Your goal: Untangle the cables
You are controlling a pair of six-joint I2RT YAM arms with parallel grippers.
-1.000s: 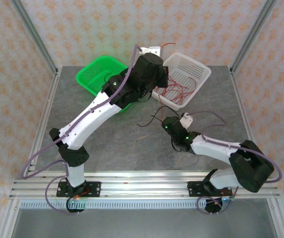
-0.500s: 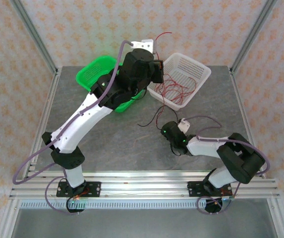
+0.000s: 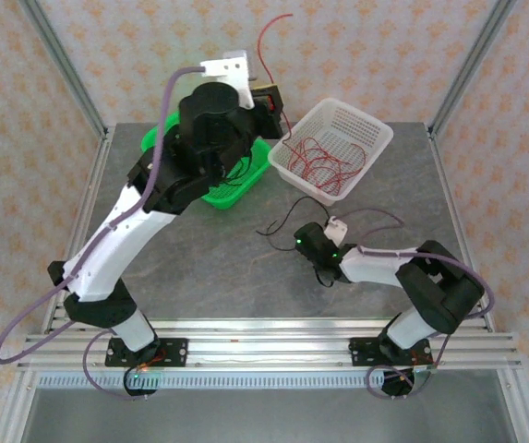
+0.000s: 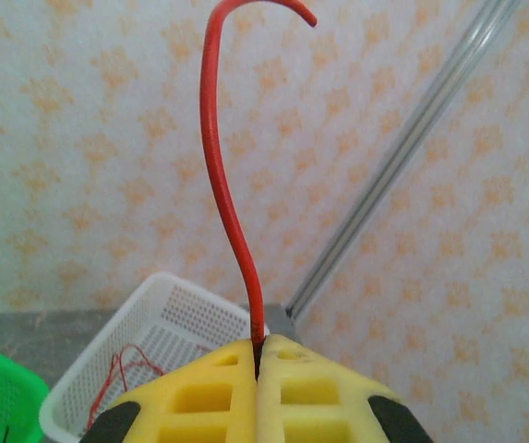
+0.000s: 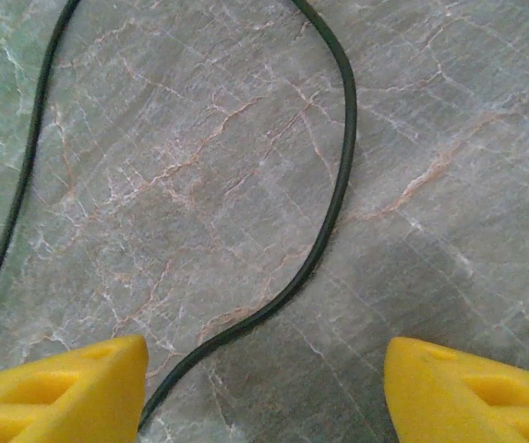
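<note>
Bench (image 3: 199, 249): left claw (image 4: 258, 355) is pinching red cable (image 4: 227, 185), right claw (image 5: 264, 388) is hovering open over black cable (image 5: 333, 203); centre before closing.

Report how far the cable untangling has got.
Done: one black cable lies loose on the table under the open right gripper. In hand: the left gripper, shut, holds a red cable up. Left: a tangle of red cables in the white basket.

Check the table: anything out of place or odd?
A black cable lies loose on the table, outside the white basket, beneath the open right tool. The left tool pinches one red cable upright. Nothing looks damaged.
</note>
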